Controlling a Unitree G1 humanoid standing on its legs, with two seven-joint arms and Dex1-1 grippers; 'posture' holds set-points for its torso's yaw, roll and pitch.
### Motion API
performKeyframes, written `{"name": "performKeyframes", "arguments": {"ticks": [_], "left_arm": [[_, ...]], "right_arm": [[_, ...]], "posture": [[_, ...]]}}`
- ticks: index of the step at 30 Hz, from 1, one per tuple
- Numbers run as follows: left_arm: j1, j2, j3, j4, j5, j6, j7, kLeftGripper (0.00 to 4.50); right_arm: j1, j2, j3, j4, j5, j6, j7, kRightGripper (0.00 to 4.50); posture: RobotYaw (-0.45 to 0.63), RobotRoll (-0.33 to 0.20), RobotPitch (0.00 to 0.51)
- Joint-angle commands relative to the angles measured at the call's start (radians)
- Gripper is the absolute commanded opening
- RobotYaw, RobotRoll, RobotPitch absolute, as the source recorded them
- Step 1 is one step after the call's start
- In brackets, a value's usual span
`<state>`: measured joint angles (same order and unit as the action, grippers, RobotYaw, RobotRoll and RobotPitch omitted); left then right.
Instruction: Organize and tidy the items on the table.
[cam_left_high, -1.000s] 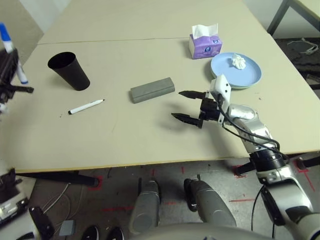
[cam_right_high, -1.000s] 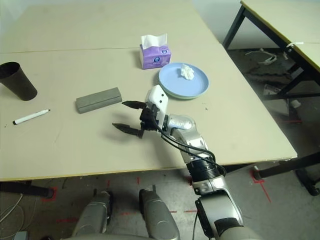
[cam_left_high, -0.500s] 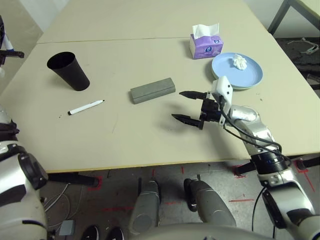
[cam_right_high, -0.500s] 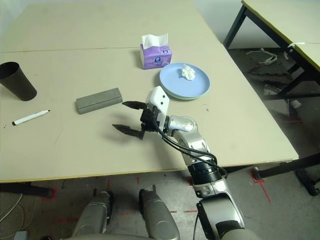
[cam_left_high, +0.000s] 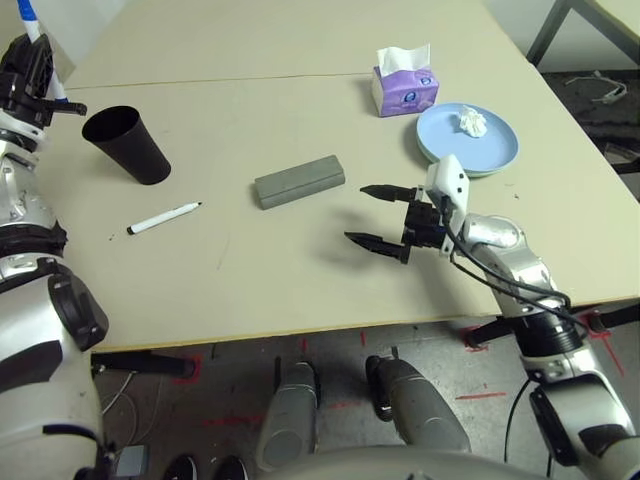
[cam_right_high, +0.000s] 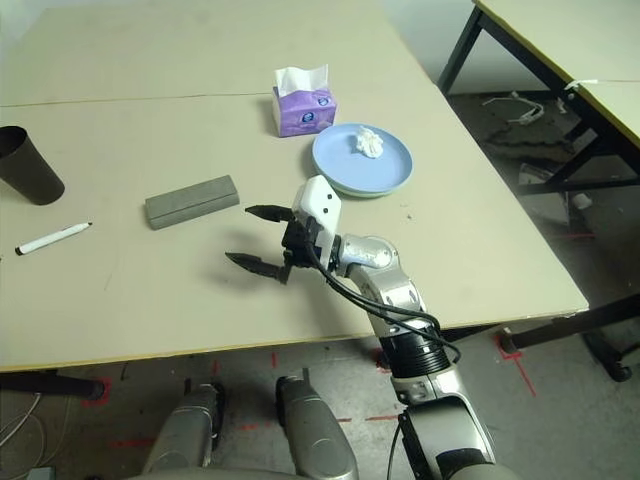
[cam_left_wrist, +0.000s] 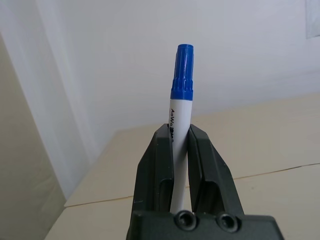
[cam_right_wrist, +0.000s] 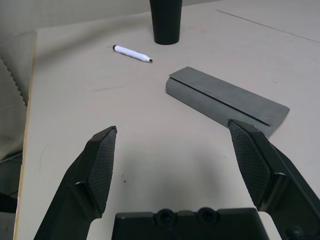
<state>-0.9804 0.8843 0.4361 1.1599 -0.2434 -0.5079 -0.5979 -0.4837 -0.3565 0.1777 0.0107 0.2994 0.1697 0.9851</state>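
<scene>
The tidying is judged to be partly done. On the pale beige flat-topped counter (cam_left_high: 300, 290), a crumpled white tissue (cam_left_high: 470, 122) is already seen lying on the round blue plate (cam_left_high: 500, 152), which is stacked on another plate whose colour can barely be made out at its edge. The white marker pen with the blue cap (cam_left_wrist: 179, 130) is held upright, clamped between the fingers of the left end effector (cam_left_wrist: 181, 150), raised at the counter's far left near the tapered black cup (cam_left_high: 125, 145). The white marker pen with the black cap (cam_left_high: 163, 217) is left lying loose on the counter, just short of the cup. The right end effector (cam_left_high: 385, 215) is spread wide and empty, hovering near the closed grey oblong glasses case (cam_left_high: 299, 181). No sunglasses are seen. A purple tissue box (cam_left_high: 405, 88) stands beyond the plate.
</scene>
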Motion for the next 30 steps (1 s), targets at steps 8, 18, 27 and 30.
{"name": "performKeyframes", "arguments": {"ticks": [8, 18, 27, 30], "left_arm": [[0.04, 0.009, -0.044, 0.047, 0.052, 0.031, 0.058, 0.27], [0.034, -0.003, -0.065, 0.066, 0.071, 0.026, 0.076, 0.27], [0.049, -0.033, -0.048, 0.068, 0.048, -0.025, 0.05, 0.27], [0.059, -0.037, -0.041, 0.066, 0.039, -0.042, 0.038, 0.27]], "right_arm": [[0.012, -0.003, -0.002, -0.046, 0.022, 0.036, -0.014, 4.5], [0.017, 0.008, 0.01, -0.057, 0.02, 0.035, -0.016, 4.5], [0.019, 0.005, 0.001, -0.078, 0.027, 0.047, -0.026, 4.5], [0.021, 0.006, 0.001, -0.088, 0.03, 0.056, -0.028, 4.5]], "posture": [[-0.16, 0.0, 0.225], [-0.16, 0.0, 0.227], [-0.18, 0.0, 0.23], [-0.18, 0.0, 0.232]]}}
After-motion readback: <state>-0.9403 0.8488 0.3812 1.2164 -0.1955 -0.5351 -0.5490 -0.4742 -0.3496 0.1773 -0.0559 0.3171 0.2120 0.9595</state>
